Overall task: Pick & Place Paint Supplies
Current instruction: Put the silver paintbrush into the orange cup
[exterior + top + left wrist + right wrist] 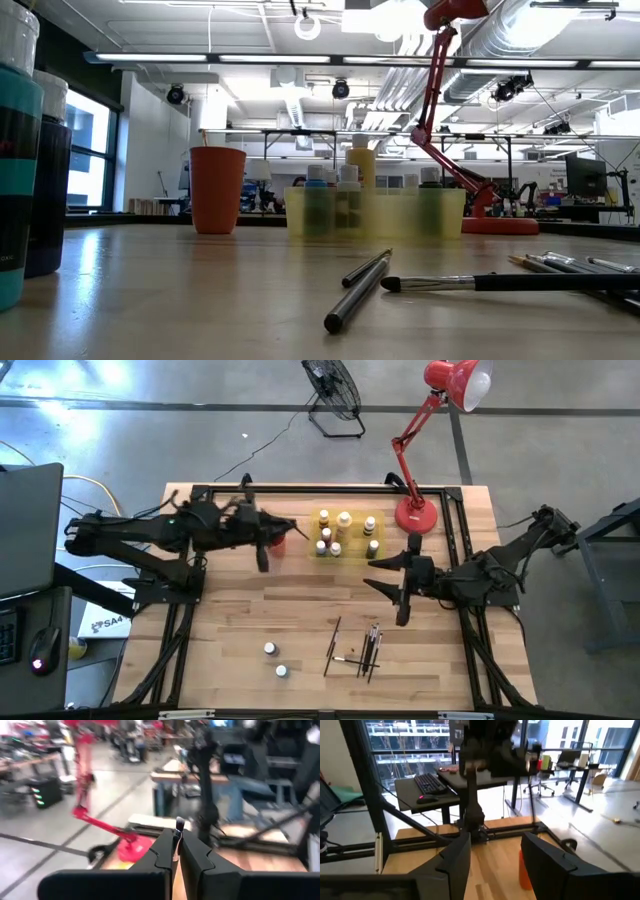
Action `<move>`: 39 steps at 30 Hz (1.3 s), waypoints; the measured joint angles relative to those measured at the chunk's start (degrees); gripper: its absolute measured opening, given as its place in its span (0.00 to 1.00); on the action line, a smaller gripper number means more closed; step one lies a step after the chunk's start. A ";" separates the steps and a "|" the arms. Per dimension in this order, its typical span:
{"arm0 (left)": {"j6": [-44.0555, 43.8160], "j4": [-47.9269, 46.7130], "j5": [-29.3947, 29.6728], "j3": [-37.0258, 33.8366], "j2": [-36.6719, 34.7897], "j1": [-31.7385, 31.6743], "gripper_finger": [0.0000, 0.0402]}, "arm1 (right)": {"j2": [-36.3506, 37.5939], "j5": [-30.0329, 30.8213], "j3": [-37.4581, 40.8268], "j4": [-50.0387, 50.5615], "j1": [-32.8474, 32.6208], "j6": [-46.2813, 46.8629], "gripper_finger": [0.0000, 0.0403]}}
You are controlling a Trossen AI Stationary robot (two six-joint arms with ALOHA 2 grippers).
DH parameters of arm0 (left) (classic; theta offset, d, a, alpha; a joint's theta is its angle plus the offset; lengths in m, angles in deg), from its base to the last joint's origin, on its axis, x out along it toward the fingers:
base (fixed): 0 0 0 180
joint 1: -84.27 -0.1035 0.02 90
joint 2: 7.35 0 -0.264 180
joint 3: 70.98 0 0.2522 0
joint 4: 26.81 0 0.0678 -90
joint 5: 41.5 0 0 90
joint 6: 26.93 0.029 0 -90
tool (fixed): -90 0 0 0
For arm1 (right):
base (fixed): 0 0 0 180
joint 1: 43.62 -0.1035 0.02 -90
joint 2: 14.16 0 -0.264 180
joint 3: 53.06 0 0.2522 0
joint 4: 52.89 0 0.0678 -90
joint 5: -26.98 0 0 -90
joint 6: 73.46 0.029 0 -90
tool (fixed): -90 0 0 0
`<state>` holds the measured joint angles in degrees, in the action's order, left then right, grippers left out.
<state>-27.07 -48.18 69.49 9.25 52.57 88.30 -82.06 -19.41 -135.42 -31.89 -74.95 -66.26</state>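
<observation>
1. In the high view, the left tool (pixel 275 540) is hovering over the back of the pale wooden desk (pixel 230 620), beside the small red cup (pixel 277 544), pinched tight on a thin dark-handled paintbrush (pixel 288 530) that is sticking out toward the tray.
2. The flat translucent yellow tray (pixel 345 550) is sitting at the back middle of the desk, with several tiny pale-capped bottles (pixel 345 520) standing in it; the round base of the red desk lamp (pixel 416 515) is resting just beside it.
3. The right tool (pixel 392 573) is hanging over the desk on the tray's near right side, its fingers standing apart with nothing between them.
4. Two more tiny white-capped bottles (pixel 274 660) are standing near the front edge, and a loose bunch of thin dark brushes (pixel 362 648) is lying to their right, well apart from the tray.
5. In the low view, the cup (pixel 217 190) is standing left of the tray (pixel 375 212), whose bottles (pixel 350 180) are showing through and above its wall.
6. Two dark brushes (pixel 358 290) are lying crossed in the foreground, another (pixel 500 283) is lying level beside them, and two tall bottles, teal and dark, (pixel 20 170) are looming at the left edge.
7. In the left wrist view, the left tool (pixel 176 851) is gripping the brush, whose tuft (pixel 180 824) is poking up between the closed fingers (pixel 197 855); the lamp (pixel 131 845) is showing beyond.
8. In the right wrist view, the right tool (pixel 495 860) is part open and empty above the desk (pixel 490 865).
</observation>
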 joint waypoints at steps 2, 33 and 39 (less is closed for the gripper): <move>-0.04 -1.57 2.97 -2.59 -3.44 0.00 0.02 | 0.01 -0.01 0.00 0.95 0.02 1.83 0.39; -19.83 6.25 26.93 -43.59 -26.80 -0.16 0.02 | 0.00 -0.01 -0.02 3.35 0.35 5.22 0.34; -24.85 6.28 27.02 -44.85 -24.46 -3.68 0.02 | 0.00 -0.01 -0.02 3.32 0.35 5.22 0.34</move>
<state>-51.91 -41.90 96.51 -35.60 28.11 84.62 -82.06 -19.42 -135.44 -28.56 -74.60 -61.03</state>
